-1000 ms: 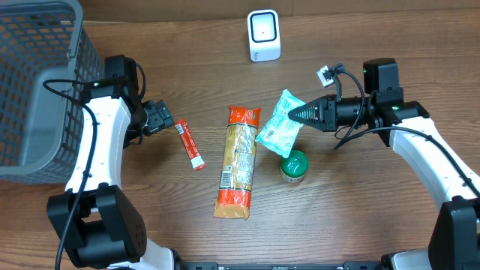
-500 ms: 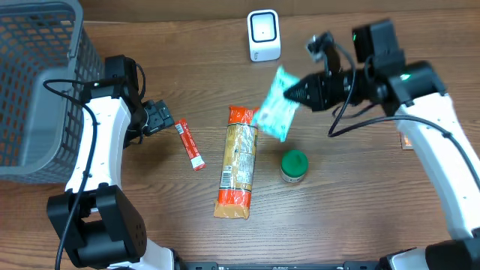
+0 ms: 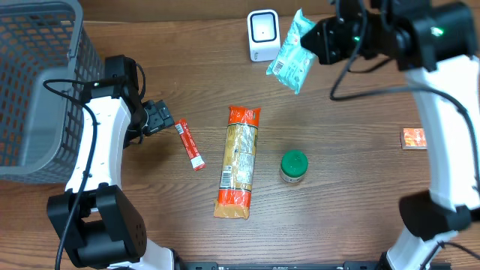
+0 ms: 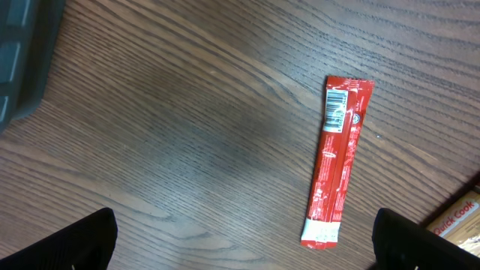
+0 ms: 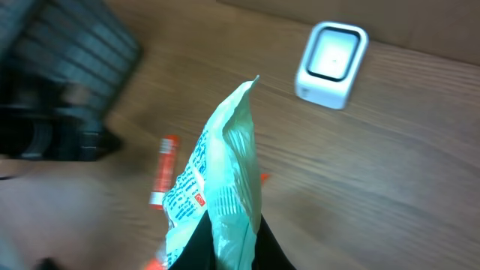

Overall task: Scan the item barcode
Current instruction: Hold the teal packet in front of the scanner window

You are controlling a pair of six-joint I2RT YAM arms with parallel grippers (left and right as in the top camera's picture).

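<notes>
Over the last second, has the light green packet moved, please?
Yes. The packet went from beside the green-lidded jar toward the top edge, beside the white scanner.

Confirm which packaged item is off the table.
The mint-green pouch, pinched in the right gripper; the red stick, long snack pack and green-lidded jar lie on the table.

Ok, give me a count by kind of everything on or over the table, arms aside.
Packets: 3 (teal packet, red stick packet, long orange packet)
Jar: 1
Small orange box: 1
Scanner: 1
Basket: 1
Total: 7
</notes>
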